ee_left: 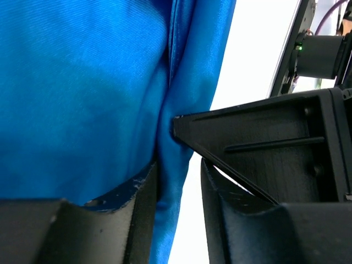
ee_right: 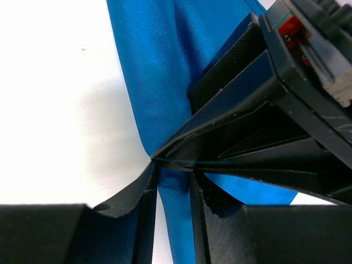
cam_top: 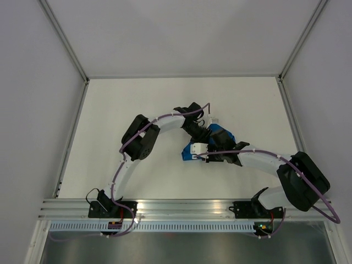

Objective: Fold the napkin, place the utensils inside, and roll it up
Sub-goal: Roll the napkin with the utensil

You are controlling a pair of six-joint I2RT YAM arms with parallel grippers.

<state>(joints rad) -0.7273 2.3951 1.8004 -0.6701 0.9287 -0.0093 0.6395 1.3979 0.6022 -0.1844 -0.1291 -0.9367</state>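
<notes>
The bright-blue napkin (cam_top: 223, 133) is bunched up small at the table's middle, between both grippers. My left gripper (cam_top: 204, 135) reaches it from the upper left. In the left wrist view its jaws (ee_left: 179, 192) stand slightly apart with a napkin (ee_left: 82, 82) fold between them, against the left finger, and a white gap beside the right one. My right gripper (cam_top: 208, 148) comes from the right. In its wrist view (ee_right: 173, 203) it is shut on a strip of napkin (ee_right: 154, 66). The two grippers' fingers cross and touch. The knife is hidden or out of view.
The white table (cam_top: 137, 104) is walled by grey panels at the back and both sides. The metal rail (cam_top: 181, 206) with the arm bases runs along the near edge. The left gripper's body (ee_right: 264, 110) fills the right wrist view's right side.
</notes>
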